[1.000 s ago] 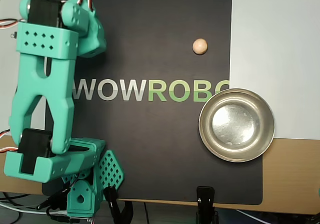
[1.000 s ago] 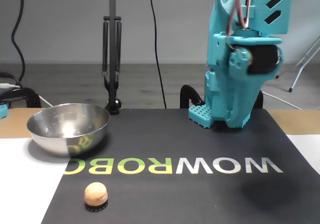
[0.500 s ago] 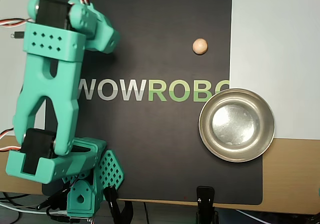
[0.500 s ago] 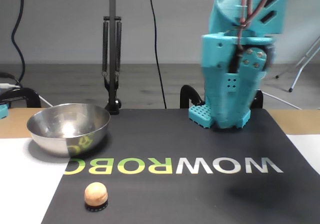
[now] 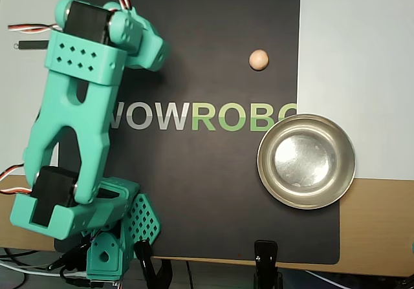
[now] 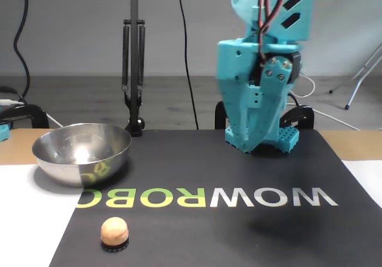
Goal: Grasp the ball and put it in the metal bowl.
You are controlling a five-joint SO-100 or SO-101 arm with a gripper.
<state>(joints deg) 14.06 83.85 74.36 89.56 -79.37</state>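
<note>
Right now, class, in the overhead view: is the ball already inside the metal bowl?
No: the ball lies on the dark mat, apart from the metal bowl, whose inside holds nothing.

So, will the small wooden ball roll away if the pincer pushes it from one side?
Probably not: the ball is sitting in a small black ridged base on the flat black mat. It looks hard, so it could slip out unless gripped centrally.

Ball and bowl seen apart on the mat, arm at left.
The ball [image 5: 259, 59] is seen on the black mat [image 5: 213, 192], above the metal bowl [image 5: 306, 161]; the teal arm [image 5: 81, 114] is angled over the mat's left edge.
</note>
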